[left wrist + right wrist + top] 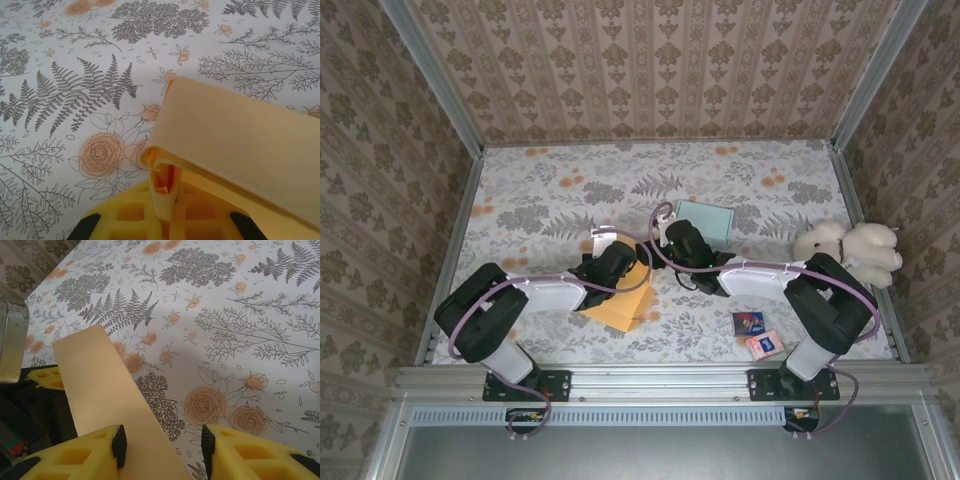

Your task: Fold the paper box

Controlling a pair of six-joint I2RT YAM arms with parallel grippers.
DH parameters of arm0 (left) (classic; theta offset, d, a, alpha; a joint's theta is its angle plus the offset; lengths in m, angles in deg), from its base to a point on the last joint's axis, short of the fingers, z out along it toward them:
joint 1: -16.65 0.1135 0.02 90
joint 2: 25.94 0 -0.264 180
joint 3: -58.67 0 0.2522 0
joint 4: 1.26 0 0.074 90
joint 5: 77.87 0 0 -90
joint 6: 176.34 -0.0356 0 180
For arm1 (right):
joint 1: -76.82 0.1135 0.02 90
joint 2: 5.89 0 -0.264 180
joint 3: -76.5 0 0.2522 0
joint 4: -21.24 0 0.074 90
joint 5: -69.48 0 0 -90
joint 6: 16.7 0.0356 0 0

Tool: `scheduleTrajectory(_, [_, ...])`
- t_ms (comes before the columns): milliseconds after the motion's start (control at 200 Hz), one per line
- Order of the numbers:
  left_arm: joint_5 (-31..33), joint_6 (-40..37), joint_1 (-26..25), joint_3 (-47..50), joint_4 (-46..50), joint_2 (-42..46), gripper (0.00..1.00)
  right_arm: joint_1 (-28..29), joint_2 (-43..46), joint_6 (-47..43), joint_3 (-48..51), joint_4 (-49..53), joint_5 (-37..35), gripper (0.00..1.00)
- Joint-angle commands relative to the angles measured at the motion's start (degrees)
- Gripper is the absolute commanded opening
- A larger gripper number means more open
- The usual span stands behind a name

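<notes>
paper box (618, 308) sits on the surface (540, 200), about 7 o'clock from centre. left gripper (165, 200): jaws shut on a folded edge of it, flap rising toward 2 o'clock. right gripper (162, 450): jaws half apart, box flap running between them, not pinched.

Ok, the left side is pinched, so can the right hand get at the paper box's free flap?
Probably yes: the right hand is open and a flap of the paper box lies between its fingers, with nothing in the way. The left hand holds the other edge.
</notes>
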Motion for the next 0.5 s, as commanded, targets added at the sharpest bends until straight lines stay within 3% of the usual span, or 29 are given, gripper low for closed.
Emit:
scheduleTrajectory(0, [-4.77, -3.23, 0.36, 2.48, -1.45, -2.54, 0.0, 1.4, -1.16, 0.6, 0.35, 6.42, 5.59, 0.46])
scheduleTrajectory(220, [-5.93, -10.96, 0.19, 6.33, -8.8, -1.56, 0.0, 1.01, 2.67, -0.69, -1.7, 11.42, 4.44, 0.47])
scheduleTrajectory(490, [-13.62, -18.29, -0.12, 11.91, -17.21, 2.7, 0.0, -2.93, 11.02, -3.45, -2.45, 17.88, 2.44, 0.48])
